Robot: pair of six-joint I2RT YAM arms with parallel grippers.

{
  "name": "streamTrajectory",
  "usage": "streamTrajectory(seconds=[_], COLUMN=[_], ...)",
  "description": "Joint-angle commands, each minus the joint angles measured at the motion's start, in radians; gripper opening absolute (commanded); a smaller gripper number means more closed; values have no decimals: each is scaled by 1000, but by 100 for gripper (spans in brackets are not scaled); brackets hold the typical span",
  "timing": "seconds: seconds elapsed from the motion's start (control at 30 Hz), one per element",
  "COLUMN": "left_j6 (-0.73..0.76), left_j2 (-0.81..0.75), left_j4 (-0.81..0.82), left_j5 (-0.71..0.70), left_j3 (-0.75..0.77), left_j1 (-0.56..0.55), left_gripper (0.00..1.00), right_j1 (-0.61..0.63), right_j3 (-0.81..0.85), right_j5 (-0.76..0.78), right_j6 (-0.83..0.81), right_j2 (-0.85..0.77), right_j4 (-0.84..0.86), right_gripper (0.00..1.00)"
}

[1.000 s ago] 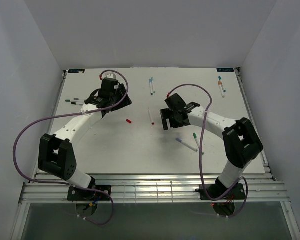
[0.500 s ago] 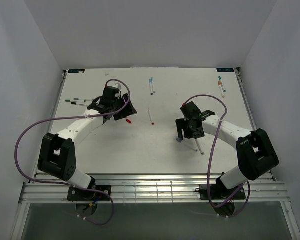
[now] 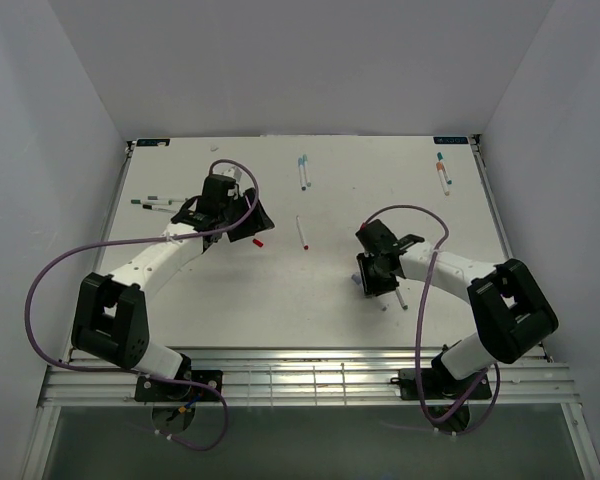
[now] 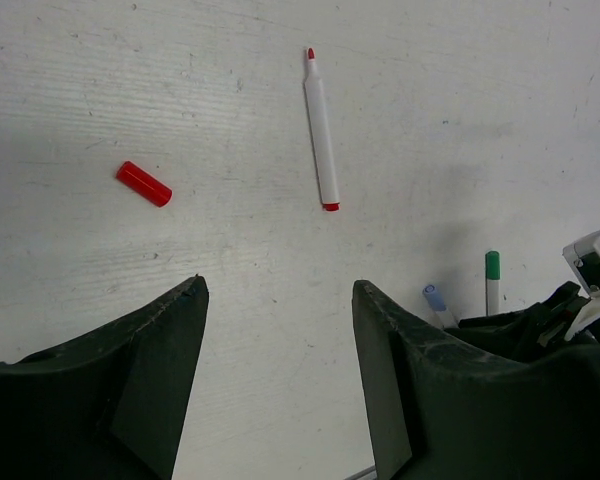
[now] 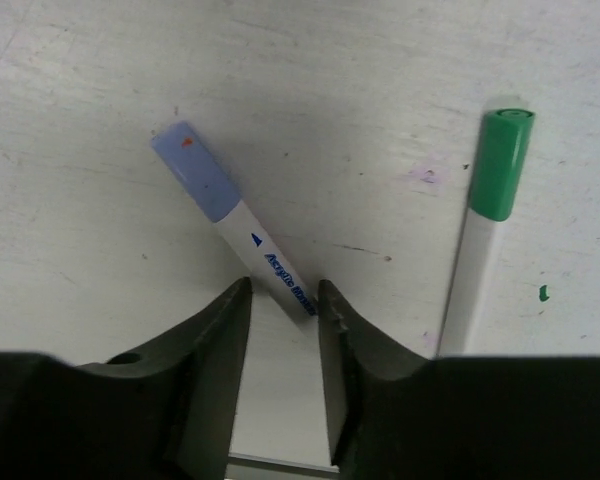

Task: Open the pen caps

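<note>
- left gripper (image 4: 280, 288): fingers wide apart, empty, over the bench (image 4: 460, 90).
- red cap (image 4: 144, 184): off its pen, loose on the bench at 10 o'clock from the left gripper, touching nothing.
- red pen (image 4: 321, 135): uncapped with the tip bare, at 12 o'clock from the left gripper, apart from the red cap.
- right gripper (image 5: 283, 290): narrow gap, low over the bench, fingers (image 5: 215, 340) on either side of a white barrel (image 5: 270, 262). The gap is wider than the barrel and bench shows beside it, so it is not clamped.
- purple cap (image 5: 195, 170): on that barrel, at 11 o'clock from the right gripper, clear of the fingers.
- green cap (image 5: 502, 165): on its own pen, at 2 o'clock from the right gripper, near the purple cap but not touching.
- top view, more pens with coloured ends: blue pair (image 3: 303, 172) at 12 o'clock on the bench, teal and orange pair (image 3: 442, 172) at 1 o'clock, side group of three at 10 o'clock.
</note>
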Motion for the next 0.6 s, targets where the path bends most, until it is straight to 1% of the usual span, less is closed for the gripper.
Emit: streamTrajectory(seconds=[0.0, 0.1, 0.13, 0.17, 0.27, 0.33, 0.37, 0.4, 0.43, 0.5, 0.57], left_j6=[-8, -13, -15, -16, -33, -59, -73, -85, -116, -151, -206], left_j2=[-40, -49, -52, -58, -66, -69, -69, -69, -69, -63, -57], left_j4=[25, 42, 50, 60, 111, 160, 216, 249, 286, 396, 485], left_j5=[23, 61, 72, 84, 162, 243, 274, 306, 364, 412, 461], left_j3=[-13, -22, -26, -34, -74, -112, -134, -179, -201, -261, -292], left_j1=[1, 1, 1, 1, 1, 1, 1, 1, -1, -4, -8], left_gripper=[69, 69, 68, 68, 68, 68, 68, 68, 69, 70, 70], right_j1=[51, 93, 113, 121, 144, 156, 156, 157, 157, 162, 164], right_j3=[0, 9, 13, 29, 62, 95, 107, 131, 145, 185, 197], right_j5=[38, 66, 68, 68, 55, -7, -27, -90, -121, -214, -265], right_j6=[36, 51, 55, 58, 65, 59, 58, 55, 52, 47, 53], right_j2=[0, 28, 36, 46, 39, 14, -7, -15, -19, -12, -4], right_j4=[23, 31, 35, 40, 54, 92, 100, 109, 126, 129, 156], right_gripper=[35, 23, 14, 9, 8, 8, 8, 8, 8, 8, 8])
